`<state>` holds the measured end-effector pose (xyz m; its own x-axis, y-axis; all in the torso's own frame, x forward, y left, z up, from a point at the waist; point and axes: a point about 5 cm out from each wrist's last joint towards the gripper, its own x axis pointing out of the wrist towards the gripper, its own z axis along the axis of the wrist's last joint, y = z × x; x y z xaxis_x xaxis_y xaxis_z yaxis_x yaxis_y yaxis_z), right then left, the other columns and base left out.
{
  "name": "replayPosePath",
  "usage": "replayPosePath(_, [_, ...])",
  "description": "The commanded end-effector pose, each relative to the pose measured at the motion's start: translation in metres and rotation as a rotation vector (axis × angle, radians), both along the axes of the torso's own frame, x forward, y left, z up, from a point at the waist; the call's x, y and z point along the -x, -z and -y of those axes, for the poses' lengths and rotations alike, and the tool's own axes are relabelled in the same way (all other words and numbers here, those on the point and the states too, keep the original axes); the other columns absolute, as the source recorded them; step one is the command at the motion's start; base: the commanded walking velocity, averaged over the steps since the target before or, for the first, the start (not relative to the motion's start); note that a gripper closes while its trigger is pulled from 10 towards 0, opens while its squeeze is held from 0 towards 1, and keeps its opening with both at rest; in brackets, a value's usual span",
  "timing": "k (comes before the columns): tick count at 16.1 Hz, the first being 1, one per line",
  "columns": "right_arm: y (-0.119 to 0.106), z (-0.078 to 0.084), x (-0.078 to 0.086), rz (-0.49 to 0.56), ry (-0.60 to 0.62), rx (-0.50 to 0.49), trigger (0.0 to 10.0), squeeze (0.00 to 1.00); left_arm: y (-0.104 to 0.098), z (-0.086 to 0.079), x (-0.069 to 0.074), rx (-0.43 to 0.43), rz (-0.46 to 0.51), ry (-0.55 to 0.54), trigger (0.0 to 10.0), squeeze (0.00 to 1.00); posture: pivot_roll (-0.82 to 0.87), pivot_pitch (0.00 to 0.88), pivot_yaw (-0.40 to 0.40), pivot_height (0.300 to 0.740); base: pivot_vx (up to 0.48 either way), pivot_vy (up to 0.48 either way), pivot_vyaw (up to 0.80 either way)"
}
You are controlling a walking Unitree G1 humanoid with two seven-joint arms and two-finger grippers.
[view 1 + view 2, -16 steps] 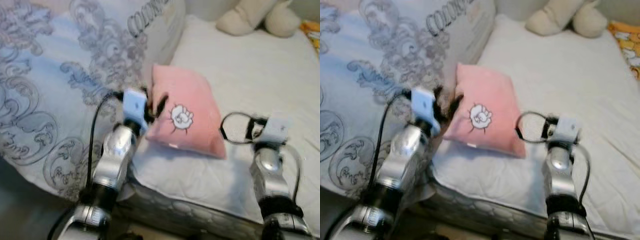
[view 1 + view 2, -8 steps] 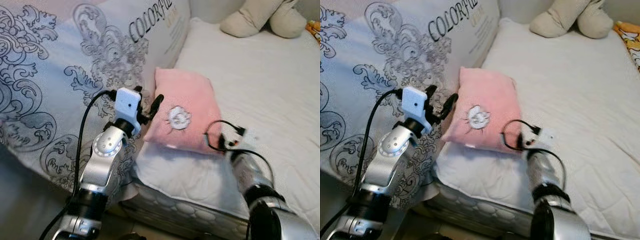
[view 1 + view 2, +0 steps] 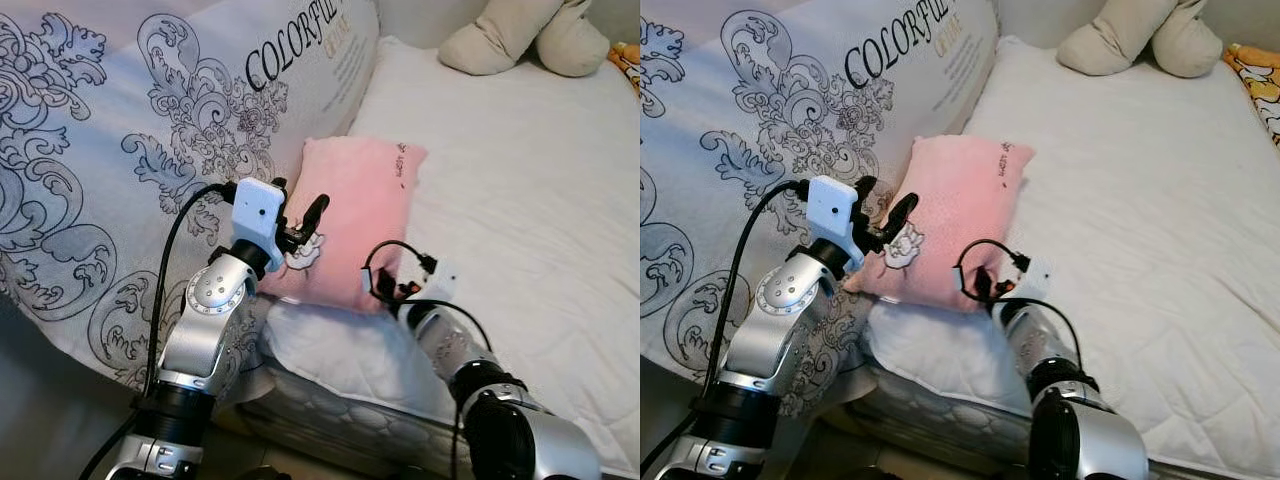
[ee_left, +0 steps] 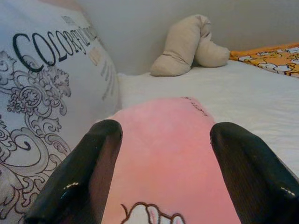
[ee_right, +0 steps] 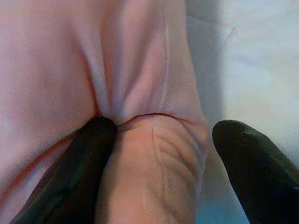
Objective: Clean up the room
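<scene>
Bedroom, I'm looking down at a bed point(image 3: 520, 190) with a white quilted cover. A big pale duvet point(image 3: 110, 170) with grey scrollwork and "COLORFUL" lettering is bunched along the bed's left side; its left and top run out of frame. A beige plush toy point(image 3: 520, 40) sits at the far end against the wall, top cut off. A sliver of orange patterned fabric point(image 3: 1255, 70) shows at the far right edge, too little to identify.

The pink pillow point(image 3: 355, 215) lies near the front edge of the bed, its left side against the duvet. It has a small white cartoon patch point(image 3: 902, 245) on the near-left part, half hidden behind my left arm, and tiny dark text near the far corner that I can't read.

Left gripper point(image 3: 298, 222) is at the pillow's near-left edge, fingers point(image 4: 88, 172) spread wide. In the left wrist view the pillow sits between and beyond them; I can't confirm contact.

Right gripper point(image 5: 159, 168) is at the pillow's near-right corner. From the head cameras its fingers are hidden behind the white wrist housing and cable loop. In the right wrist view the fingers point(image 5: 79, 163) are apart, with a bunched fold of pink fabric between them: one presses into a crease, the other sits just off the fabric. Not clamped.
</scene>
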<state>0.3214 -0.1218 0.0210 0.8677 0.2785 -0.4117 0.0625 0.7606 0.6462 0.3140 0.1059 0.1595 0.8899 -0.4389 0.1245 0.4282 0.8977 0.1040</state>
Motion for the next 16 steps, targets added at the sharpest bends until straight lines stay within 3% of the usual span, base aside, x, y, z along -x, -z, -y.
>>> replayPosePath(1, [-0.004, -0.011, -0.003, -0.002, -0.028, -0.042, 10.0, 0.00, -0.002, -0.003, 0.002, -0.007, 0.004, -0.015, 10.0, 0.00, 0.03, 0.000, 0.056, 0.740, 0.000, 0.000, 0.00])
replayPosePath(4, [-0.006, -0.018, -0.004, 0.000, -0.044, -0.092, 10.0, 0.00, -0.002, -0.001, 0.001, -0.006, 0.001, -0.012, 10.0, 0.00, 0.02, 0.000, 0.059, 0.740, 0.000, 0.000, 0.00])
replayPosePath(6, [-0.012, -0.018, -0.008, -0.006, -0.005, -0.178, 10.0, 0.00, -0.004, 0.001, -0.001, -0.006, 0.003, -0.007, 10.0, 0.00, 0.01, 0.000, 0.062, 0.740, 0.000, 0.000, 0.00])
replayPosePath(11, [-0.039, -0.053, -0.020, 0.062, -0.090, -0.313, 10.0, 0.00, -0.004, -0.001, -0.002, -0.012, 0.003, -0.011, 10.0, 0.00, 0.01, 0.000, 0.067, 0.740, 0.000, 0.000, 0.00])
replayPosePath(14, [-0.033, -0.050, -0.016, 0.045, -0.117, -0.259, 10.0, 0.00, -0.002, 0.000, -0.002, -0.013, -0.003, -0.014, 10.0, 0.00, 0.01, 0.000, 0.060, 0.740, 0.000, 0.000, 0.00])
replayPosePath(15, [-0.029, -0.044, -0.015, 0.044, -0.121, -0.195, 10.0, 0.00, -0.002, 0.000, -0.001, -0.013, -0.003, -0.016, 10.0, 0.00, 0.01, 0.000, 0.060, 0.740, 0.000, 0.000, 0.00])
replayPosePath(16, [-0.025, -0.034, -0.013, 0.072, -0.127, -0.071, 10.0, 0.00, -0.001, 0.000, -0.001, -0.011, -0.003, -0.018, 10.0, 0.00, 0.01, 0.000, 0.054, 0.740, 0.000, 0.000, 0.00])
